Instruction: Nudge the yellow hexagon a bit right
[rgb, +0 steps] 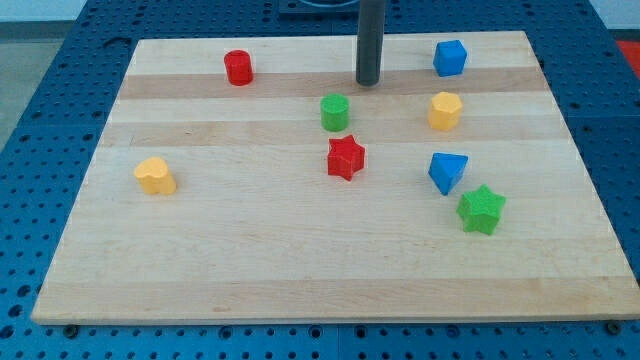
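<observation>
One yellow hexagon (445, 110) sits at four o'clock from my tip (368, 82), which holds nothing, not yet lined up for a rightward push.

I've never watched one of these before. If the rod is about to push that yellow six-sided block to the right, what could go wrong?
My tip sits up and to the left of the yellow hexagon, not level with it. Pushing from there could send it slanting down toward the blue triangle instead of straight right. Swinging around to its left side, I might clip the green cylinder nearby.
</observation>
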